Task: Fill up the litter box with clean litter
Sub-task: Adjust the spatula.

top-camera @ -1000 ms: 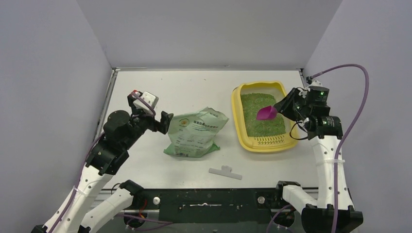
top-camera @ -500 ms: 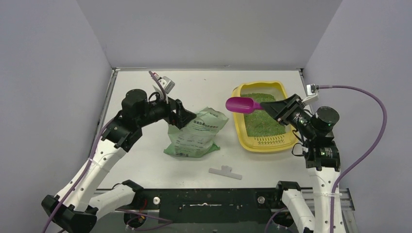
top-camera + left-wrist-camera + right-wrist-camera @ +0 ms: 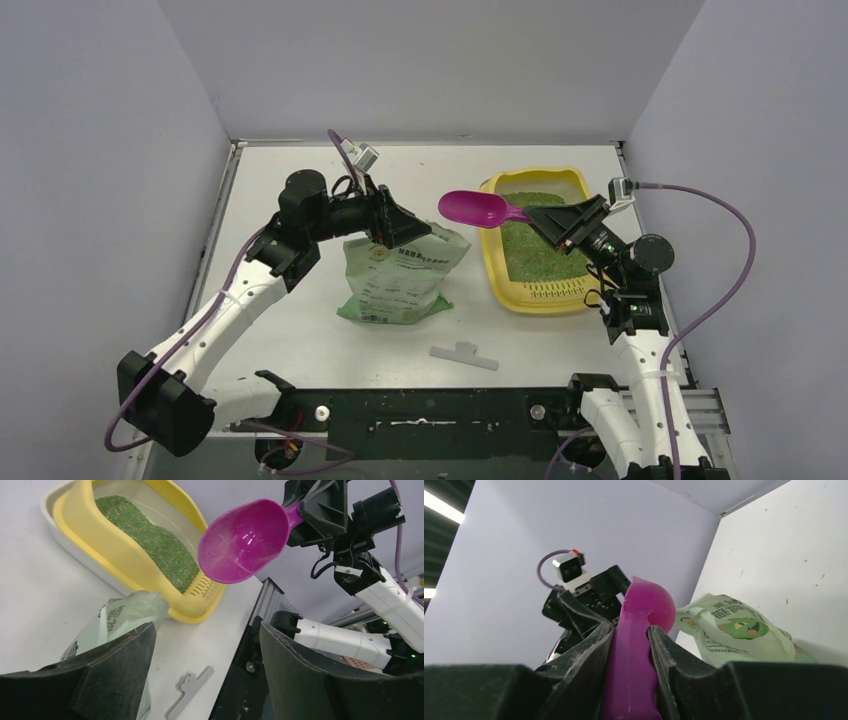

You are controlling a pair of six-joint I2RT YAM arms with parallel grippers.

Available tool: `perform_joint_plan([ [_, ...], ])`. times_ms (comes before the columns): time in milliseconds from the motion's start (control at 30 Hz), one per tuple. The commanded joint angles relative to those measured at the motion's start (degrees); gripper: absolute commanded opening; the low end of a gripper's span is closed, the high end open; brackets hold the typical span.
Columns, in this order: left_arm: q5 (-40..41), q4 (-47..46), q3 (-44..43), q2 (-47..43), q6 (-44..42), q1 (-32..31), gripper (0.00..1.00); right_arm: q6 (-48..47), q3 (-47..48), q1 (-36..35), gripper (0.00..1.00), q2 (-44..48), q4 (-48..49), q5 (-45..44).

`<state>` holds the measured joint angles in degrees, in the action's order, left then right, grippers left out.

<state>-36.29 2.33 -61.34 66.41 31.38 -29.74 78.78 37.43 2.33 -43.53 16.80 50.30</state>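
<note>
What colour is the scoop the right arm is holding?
Magenta; the scoop shows best in the left wrist view.

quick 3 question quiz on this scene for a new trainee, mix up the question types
1. True or false: the magenta plastic scoop is heaped with granules.
2. What grips the scoop? A) the left pincer B) the right pincer C) nothing
3. Fill in: the fine bright-green granules lie in the shallow yellow plastic ____, to the right of the light-green printed bag in the top view.

Key: 1 false, the bowl is empty; 2 B; 3 litter box.
</note>
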Motion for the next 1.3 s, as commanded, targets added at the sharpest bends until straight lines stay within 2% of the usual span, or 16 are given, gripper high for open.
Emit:
perform_joint_plan([
  [0,-6.0,-11.8,-1.2,4.5,7.8,-1.4,0.73,2.6,0.8,-1.4,0.0,1.3,9.8,1.2],
  [133,-5.5,-19.6,-0.5,7.1,13.3,-1.9,0.71,1.1,0.9,-2.0,0.0,1.7,8.4,1.9],
  [400,-5.8,-26.2,-0.7,9.4,18.1,-2.6,0.69,-4.7,2.8,-3.9,0.0,2.4,0.6,2.4],
  [533,-6.1,-26.1,-1.0,10.5,18.7,-3.0,0.52,-4.0,2.9,-5.0,0.0,2.1,2.8,2.9],
  [633,-9.8,-25.6,-2.7,12.2,18.6,-3.9,0.43,-3.8,2.8,-5.5,0.0,2.0,3.4,3.0],
  [800,-14.7,-23.9,-2.1,12.4,16.6,-5.6,0.36,-4.4,2.5,-5.7,0.0,1.5,3.4,2.5],
  [933,-15.1,-23.3,-0.5,11.1,15.5,-5.6,0.1,-4.8,2.6,-5.9,0.02,1.1,3.5,2.8],
  [1000,-15.0,-21.5,-1.2,10.8,13.8,-5.6,0.0,-5.4,3.0,-6.0,0.07,0.9,3.3,4.1],
  [1100,-16.0,-17.1,-3.3,10.6,9.7,-5.4,0.0,-10.6,5.8,-5.9,0.18,1.2,-2.6,7.0],
  [1133,-16.4,-15.5,-3.9,10.4,8.2,-5.4,0.0,-14.1,7.6,-6.0,0.27,1.5,-9.1,7.4],
  [1167,-16.9,-14.0,-4.5,10.3,6.8,-5.3,0.0,-17.7,9.7,-6.0,0.43,1.8,-14.1,7.5],
  [1200,-17.4,-13.0,-5.0,10.1,5.2,-5.2,0.0,-21.7,11.7,-6.0,0.67,2.2,-20.4,7.3],
  [1233,-18.2,-12.0,-5.3,10.0,4.4,-5.0,0.0,-25.4,13.8,-5.9,0.84,2.3,-26.0,6.8],
  [1267,-18.7,-11.2,-5.7,9.9,3.7,-4.7,0.0,-29.2,15.9,-6.0,0.97,2.3,-31.0,6.1],
])
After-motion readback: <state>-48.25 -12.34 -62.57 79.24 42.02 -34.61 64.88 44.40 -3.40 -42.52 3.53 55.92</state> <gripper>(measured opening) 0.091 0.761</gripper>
